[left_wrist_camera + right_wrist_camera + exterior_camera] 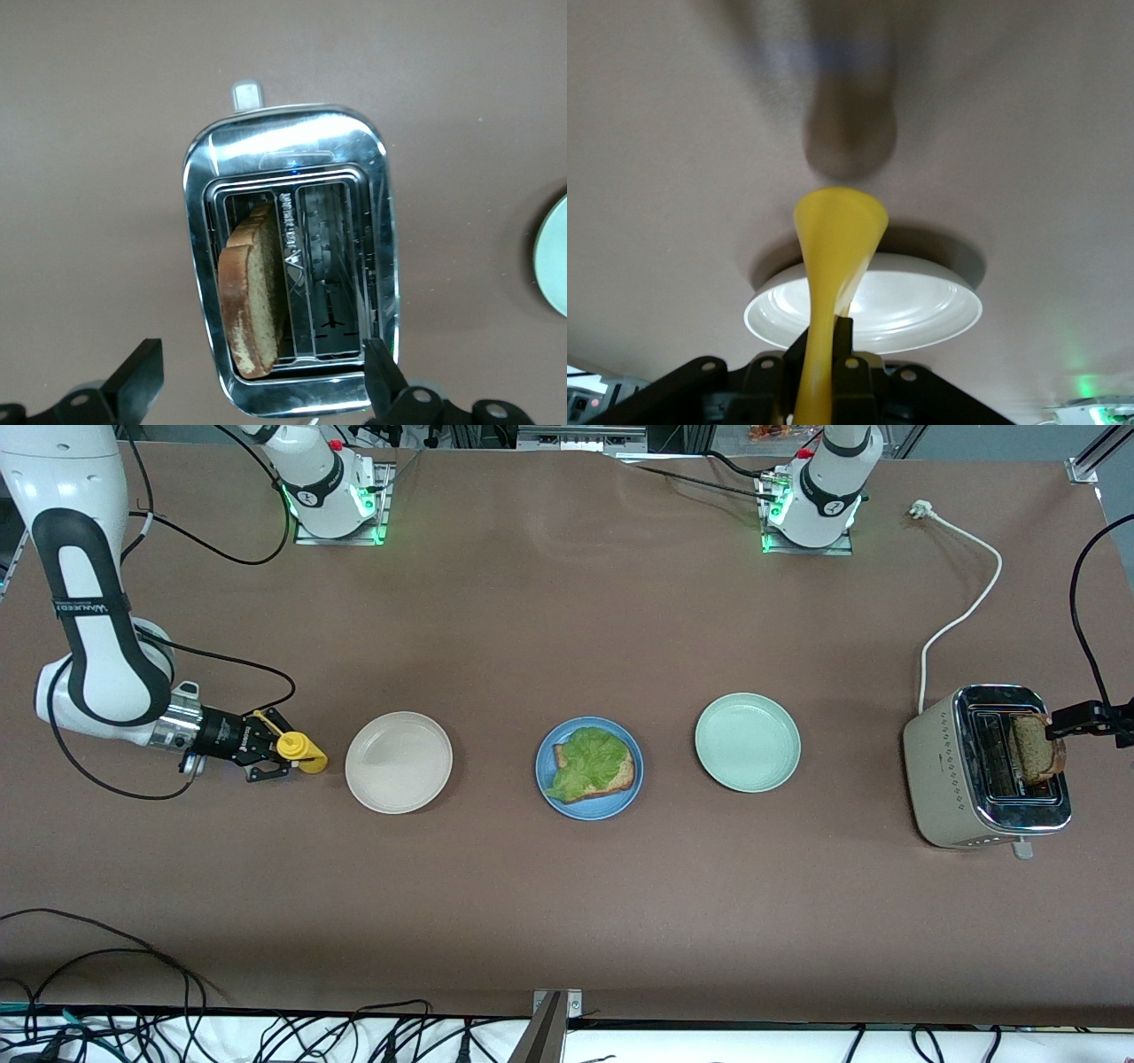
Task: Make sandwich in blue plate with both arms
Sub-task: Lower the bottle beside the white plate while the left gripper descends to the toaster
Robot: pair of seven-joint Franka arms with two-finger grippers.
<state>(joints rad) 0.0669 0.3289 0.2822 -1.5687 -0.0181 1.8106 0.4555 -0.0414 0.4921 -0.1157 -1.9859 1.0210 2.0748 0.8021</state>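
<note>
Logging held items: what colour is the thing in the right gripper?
Yellow, clearest in the right wrist view.

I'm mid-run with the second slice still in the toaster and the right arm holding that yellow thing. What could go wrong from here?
1. The bread slice leans tilted in its slot; the open left end effector over the toaster may pinch it askew or snag the slot.
2. The lettuce lies ruffled on the lower slice in the blue plate, so a top slice could slide.
3. The right end effector, shut on the yellow object, sits close to the cream plate.
</note>
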